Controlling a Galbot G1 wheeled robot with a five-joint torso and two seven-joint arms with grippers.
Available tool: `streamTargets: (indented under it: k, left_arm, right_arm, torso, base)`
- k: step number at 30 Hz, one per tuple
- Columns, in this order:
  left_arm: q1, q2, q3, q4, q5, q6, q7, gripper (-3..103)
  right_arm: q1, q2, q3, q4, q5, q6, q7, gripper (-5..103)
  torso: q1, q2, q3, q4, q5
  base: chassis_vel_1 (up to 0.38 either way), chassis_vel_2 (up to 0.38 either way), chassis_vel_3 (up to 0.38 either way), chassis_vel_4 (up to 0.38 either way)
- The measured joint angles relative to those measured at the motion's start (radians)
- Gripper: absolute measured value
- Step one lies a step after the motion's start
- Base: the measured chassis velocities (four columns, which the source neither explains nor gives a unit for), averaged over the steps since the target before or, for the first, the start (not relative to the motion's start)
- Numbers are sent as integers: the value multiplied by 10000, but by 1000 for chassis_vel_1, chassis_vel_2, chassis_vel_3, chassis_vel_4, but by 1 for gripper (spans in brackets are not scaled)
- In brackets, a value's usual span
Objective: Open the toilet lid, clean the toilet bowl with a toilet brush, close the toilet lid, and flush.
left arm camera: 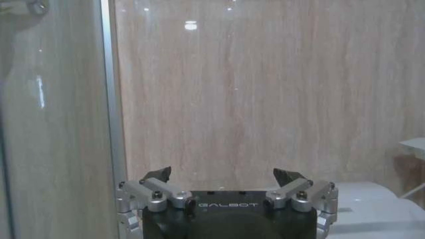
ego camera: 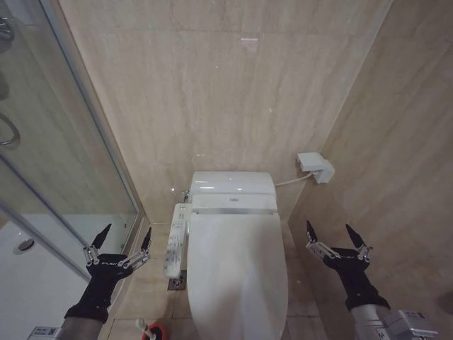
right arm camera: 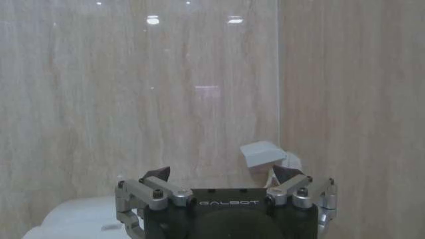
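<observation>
While the lid (ego camera: 237, 273) lies shut over the bowl, I see both claws spread wide and empty. Left claw (ego camera: 124, 239) hangs left of the toilet beside the shower glass (ego camera: 49, 142); right claw (ego camera: 330, 234) hangs on the other side near the wall. Brush (ego camera: 144, 325) stands in its red holder (ego camera: 156, 331) on the floor, left of the toilet.
</observation>
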Motion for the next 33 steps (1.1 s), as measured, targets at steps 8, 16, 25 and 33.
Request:
streamTargets:
  k: [8,16,25,33]
  left_arm:
    - [0,0,0,1,-5,2,0,100]
    - [0,0,0,1,-5,2,-1,100]
    - [0,0,1,0,-6,1,-1,100]
    - [-1,0,1,0,-6,1,-1,100]
  right_arm:
    - [0,0,0,0,0,0,0,100]
    - [0,0,0,1,0,0,0,100]
    - [0,0,0,1,0,0,0,100]
    - [-1,0,0,1,0,0,0,100]
  torso:
    - [-2,0,0,0,-2]
    - [-4,2,-2,-2,-3]
    - [-2,2,-1,3,-1]
    - [-1,1,-1,-2,5]
  base:
    - [204,-227,-225,218]
    - [280,-279,-260,280]
    - [262,-258,-270,277]
    - [274,-270,-272,275]
